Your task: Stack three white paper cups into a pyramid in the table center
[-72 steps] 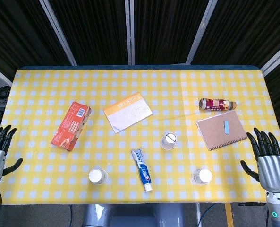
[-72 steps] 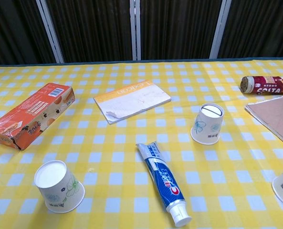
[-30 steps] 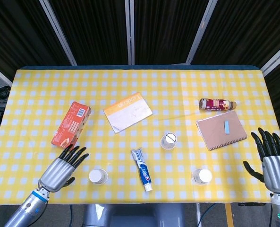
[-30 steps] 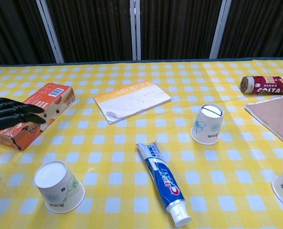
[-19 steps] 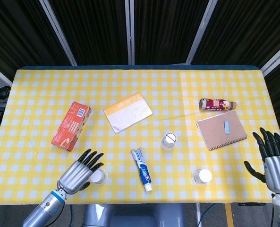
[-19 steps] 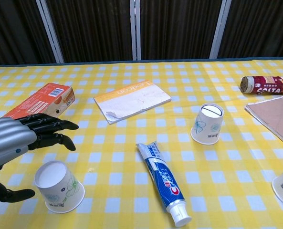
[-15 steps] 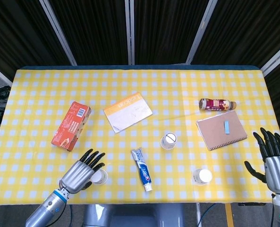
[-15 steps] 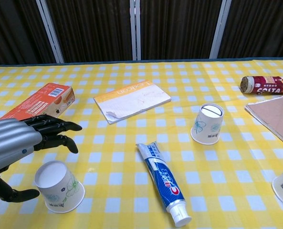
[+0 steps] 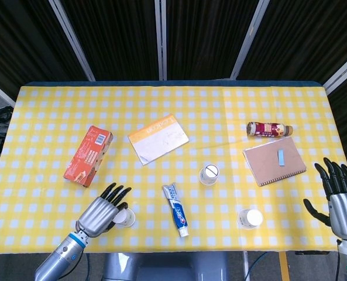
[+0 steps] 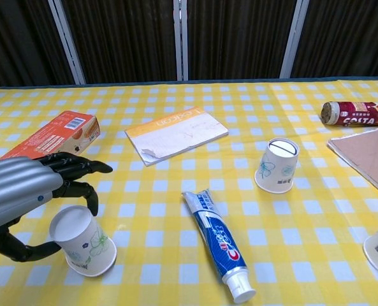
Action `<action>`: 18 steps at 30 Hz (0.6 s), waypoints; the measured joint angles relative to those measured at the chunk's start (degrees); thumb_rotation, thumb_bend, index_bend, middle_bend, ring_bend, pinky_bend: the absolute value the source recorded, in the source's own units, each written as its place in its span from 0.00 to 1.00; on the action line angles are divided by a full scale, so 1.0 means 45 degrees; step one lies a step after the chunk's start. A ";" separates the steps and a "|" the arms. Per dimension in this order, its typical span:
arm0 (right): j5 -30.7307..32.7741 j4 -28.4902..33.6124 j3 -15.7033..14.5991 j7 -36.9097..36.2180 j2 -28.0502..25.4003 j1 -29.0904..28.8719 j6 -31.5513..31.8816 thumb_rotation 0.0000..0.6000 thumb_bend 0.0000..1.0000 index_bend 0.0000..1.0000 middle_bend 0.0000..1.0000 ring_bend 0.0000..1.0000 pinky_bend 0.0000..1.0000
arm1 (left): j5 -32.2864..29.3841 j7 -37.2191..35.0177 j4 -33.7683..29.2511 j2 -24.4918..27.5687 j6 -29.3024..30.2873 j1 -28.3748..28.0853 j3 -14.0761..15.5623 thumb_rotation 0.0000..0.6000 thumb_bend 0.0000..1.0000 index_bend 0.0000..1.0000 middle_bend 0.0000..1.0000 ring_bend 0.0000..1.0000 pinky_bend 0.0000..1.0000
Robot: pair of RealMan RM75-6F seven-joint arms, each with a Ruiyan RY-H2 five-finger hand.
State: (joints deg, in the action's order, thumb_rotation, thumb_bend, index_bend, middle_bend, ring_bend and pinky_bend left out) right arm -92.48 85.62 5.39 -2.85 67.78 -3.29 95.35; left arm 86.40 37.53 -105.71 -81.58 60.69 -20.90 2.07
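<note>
Head view: three upside-down white paper cups sit in the lower half of the yellow checked worktop (image 9: 220, 111) — lower left (image 9: 126, 218), centre (image 9: 209, 173), lower right (image 9: 250, 219). The left hand (image 9: 99, 213) is curled around the lower-left cup; the right hand (image 9: 340, 202) is spread, empty, at the frame's right edge.

Chest view: the left hand (image 10: 23, 191) is wrapped beside the tilted cup (image 10: 81, 241); firm contact cannot be told. Cups judged light, thin, crushable; sidewall best held gently.

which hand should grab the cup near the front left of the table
Left. The left hand already curls around that paper cup, thumb and fingers flanking it, while the right hand sits open at the far right table edge.
</note>
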 measured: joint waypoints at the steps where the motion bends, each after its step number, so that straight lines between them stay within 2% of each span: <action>1: 0.0016 -0.0008 0.0000 -0.0012 -0.0001 -0.0007 -0.0026 1.00 0.13 0.11 0.00 0.00 0.00 | -0.0011 -0.0020 -0.0109 0.0061 0.0027 -0.0052 -0.0071 1.00 0.37 0.38 0.00 0.00 0.00; 9: 0.0303 -0.0105 0.0110 -0.0360 -0.0052 -0.0063 -0.0220 1.00 0.14 0.11 0.00 0.00 0.00 | -0.0862 0.0169 -0.1086 0.0401 -0.0118 -0.0770 -0.1172 1.00 0.37 0.38 0.00 0.00 0.00; 14: 0.0730 -0.0274 0.0227 -0.0669 -0.0071 -0.0177 -0.0657 1.00 0.13 0.11 0.00 0.00 0.00 | -0.2098 0.0597 -0.1357 0.0304 -0.0557 -0.1701 -0.2309 1.00 0.37 0.40 0.00 0.00 0.00; 18: 0.1274 -0.0533 0.0362 -0.0946 -0.0056 -0.0329 -0.1248 1.00 0.13 0.11 0.00 0.00 0.00 | -0.3582 0.1149 -0.1018 -0.0222 -0.1063 -0.2930 -0.3443 1.00 0.37 0.40 0.00 0.00 0.00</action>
State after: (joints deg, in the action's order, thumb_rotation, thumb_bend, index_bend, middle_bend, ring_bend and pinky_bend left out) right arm -86.74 83.22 7.02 -7.11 67.53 -4.77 89.73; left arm 70.29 42.70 -110.29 -82.57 55.91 -34.08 -13.43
